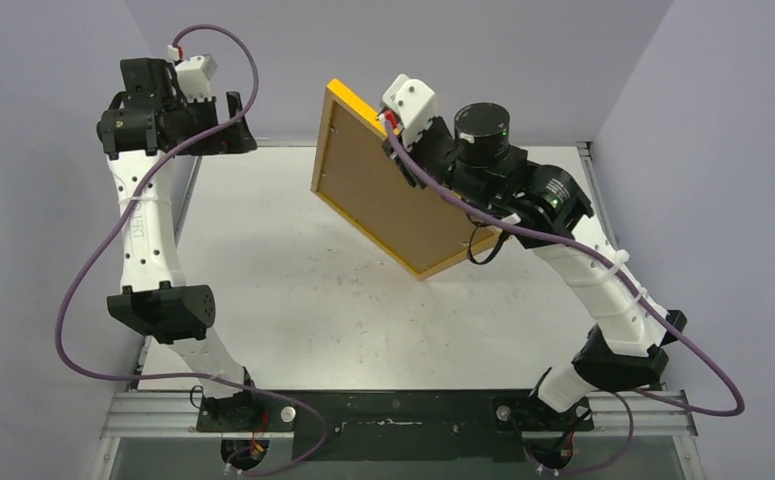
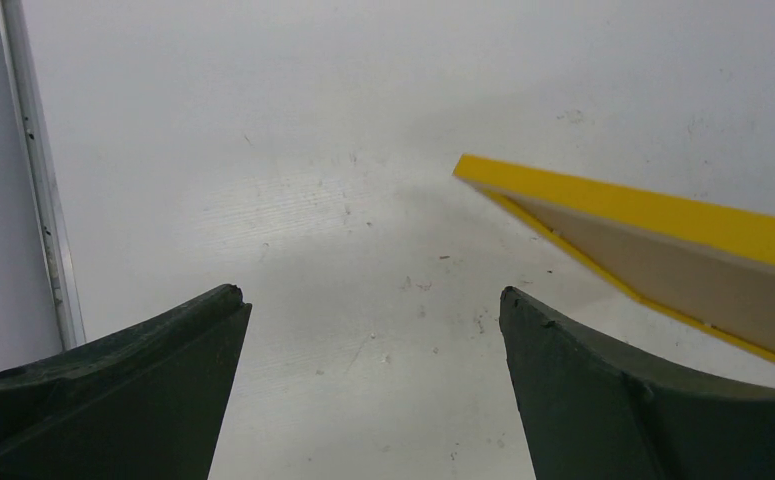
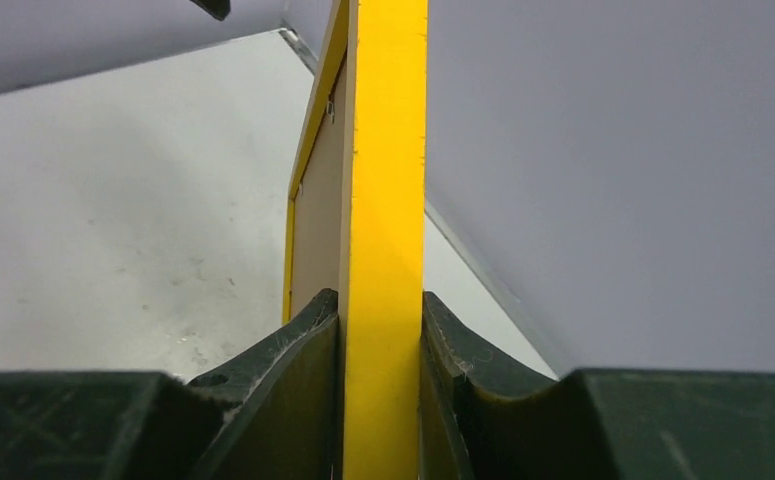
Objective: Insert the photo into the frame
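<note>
My right gripper (image 1: 399,150) is shut on the upper right edge of the frame (image 1: 383,195) and holds it in the air over the far middle of the table, tilted, with its back towards the top camera. A brown panel fills that back inside a yellow rim. In the right wrist view the frame's yellow edge (image 3: 388,200) stands upright between my right gripper's (image 3: 381,310) two fingers. My left gripper (image 1: 238,125) hangs high at the far left, open and holding nothing. In its wrist view the left gripper (image 2: 373,300) looks down at the table, and a corner of the frame (image 2: 663,230) juts in from the right. The photo is out of view.
The white table (image 1: 293,290) is walled at the back and on both sides. A metal rail (image 2: 38,200) runs along its left edge. A black base plate (image 1: 403,420) with both arm mounts lies at the near edge.
</note>
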You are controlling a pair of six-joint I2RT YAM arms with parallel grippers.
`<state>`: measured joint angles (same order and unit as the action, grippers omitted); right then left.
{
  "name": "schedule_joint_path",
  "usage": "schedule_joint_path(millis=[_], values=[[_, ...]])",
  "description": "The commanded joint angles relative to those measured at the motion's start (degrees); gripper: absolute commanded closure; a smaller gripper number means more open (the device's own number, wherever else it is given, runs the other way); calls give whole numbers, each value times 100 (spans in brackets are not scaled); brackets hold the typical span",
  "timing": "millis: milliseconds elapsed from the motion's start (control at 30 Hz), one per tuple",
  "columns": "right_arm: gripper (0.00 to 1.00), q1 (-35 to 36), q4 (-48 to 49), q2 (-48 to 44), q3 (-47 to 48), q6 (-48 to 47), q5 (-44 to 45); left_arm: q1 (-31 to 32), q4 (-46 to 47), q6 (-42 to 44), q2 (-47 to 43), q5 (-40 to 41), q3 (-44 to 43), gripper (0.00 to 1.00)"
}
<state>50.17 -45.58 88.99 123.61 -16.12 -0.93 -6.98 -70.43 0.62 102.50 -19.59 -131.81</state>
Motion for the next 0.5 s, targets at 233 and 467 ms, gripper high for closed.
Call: schedule_joint_path(millis=[233, 467], values=[[95, 2453, 1278, 307, -161, -2431, 3614, -40, 284, 13, -496, -113, 354, 4], [95, 2834, 1962, 396, -941, -2882, 4248, -75, 404, 49, -590, -202, 613, 4]])
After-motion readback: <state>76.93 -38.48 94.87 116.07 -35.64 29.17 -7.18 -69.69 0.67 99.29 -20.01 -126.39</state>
